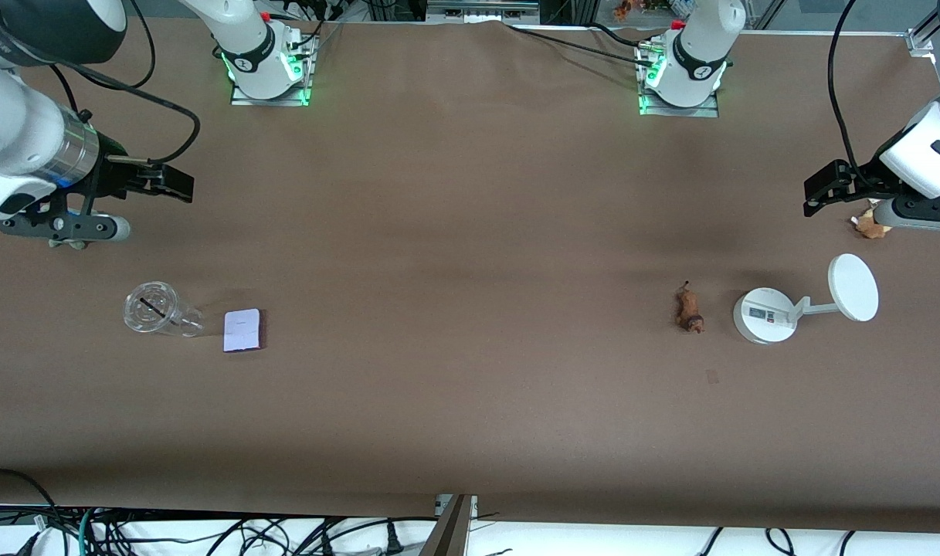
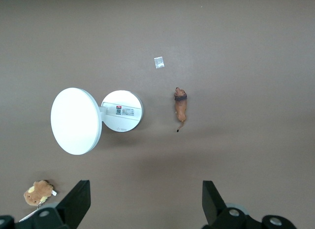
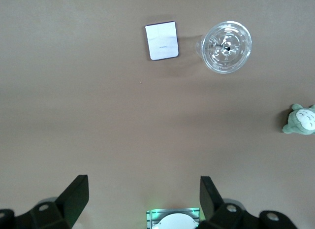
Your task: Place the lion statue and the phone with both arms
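The lion statue (image 1: 690,309) lies on the brown table toward the left arm's end, beside the white stand's base; it also shows in the left wrist view (image 2: 180,107). The phone (image 1: 242,330) lies flat toward the right arm's end, beside a clear cup; it also shows in the right wrist view (image 3: 161,40). My left gripper (image 1: 813,194) hangs open and empty above the table's end, its fingers wide apart in the left wrist view (image 2: 146,199). My right gripper (image 1: 178,184) hangs open and empty above the other end, also seen in the right wrist view (image 3: 144,194).
A clear plastic cup (image 1: 157,310) lies beside the phone. A white round-based stand (image 1: 763,315) with a disc (image 1: 853,287) stands by the lion. A tan plush (image 1: 870,224) lies under the left hand. A grey-green plush (image 3: 300,119) shows in the right wrist view. A small scrap (image 1: 712,376) lies nearer the camera.
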`<state>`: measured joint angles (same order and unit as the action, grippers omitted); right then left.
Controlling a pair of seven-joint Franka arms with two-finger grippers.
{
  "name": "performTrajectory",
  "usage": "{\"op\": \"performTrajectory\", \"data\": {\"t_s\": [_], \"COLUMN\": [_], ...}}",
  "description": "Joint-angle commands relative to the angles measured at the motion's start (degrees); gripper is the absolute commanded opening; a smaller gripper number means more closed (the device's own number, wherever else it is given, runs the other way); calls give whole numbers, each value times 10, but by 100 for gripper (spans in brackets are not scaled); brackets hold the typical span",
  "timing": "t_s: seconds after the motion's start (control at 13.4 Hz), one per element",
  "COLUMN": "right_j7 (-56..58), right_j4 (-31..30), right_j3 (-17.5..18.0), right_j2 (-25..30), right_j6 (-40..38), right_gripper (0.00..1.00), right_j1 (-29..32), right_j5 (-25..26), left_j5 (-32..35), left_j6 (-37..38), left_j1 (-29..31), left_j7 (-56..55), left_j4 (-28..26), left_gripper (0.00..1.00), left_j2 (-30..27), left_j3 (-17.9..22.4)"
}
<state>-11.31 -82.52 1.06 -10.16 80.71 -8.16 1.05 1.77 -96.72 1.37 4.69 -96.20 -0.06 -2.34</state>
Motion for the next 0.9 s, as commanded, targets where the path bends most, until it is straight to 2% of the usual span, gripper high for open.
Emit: {"op": "performTrajectory", "data": {"t_s": [0.0,0.22,0.52,0.75,0.82], "right_j7": [13,64,71,74,73], "right_j4": [17,17,2,-90,-98], "right_j3": [2,3,5,5,5], "right_j2": [-6,-3,20,84,94], "right_j6": [-8,-8,1,48,53], "right_gripper": [100,100,100,100,100], "right_j1": [6,32,58,60,59], "right_j5": [2,1,-4,-10,-10], "left_j5": [-7,-7,-7,-7,-7], "left_j6": [12,12,12,12,12], "left_j1": [-1,-1,-1,-1,-1], "left_j7": [12,12,12,12,12], "left_j4": [20,20,20,20,20], "left_gripper": [100,100,100,100,100], "left_j2": [10,10,10,11,10], "left_j3": [1,1,1,1,1]}}
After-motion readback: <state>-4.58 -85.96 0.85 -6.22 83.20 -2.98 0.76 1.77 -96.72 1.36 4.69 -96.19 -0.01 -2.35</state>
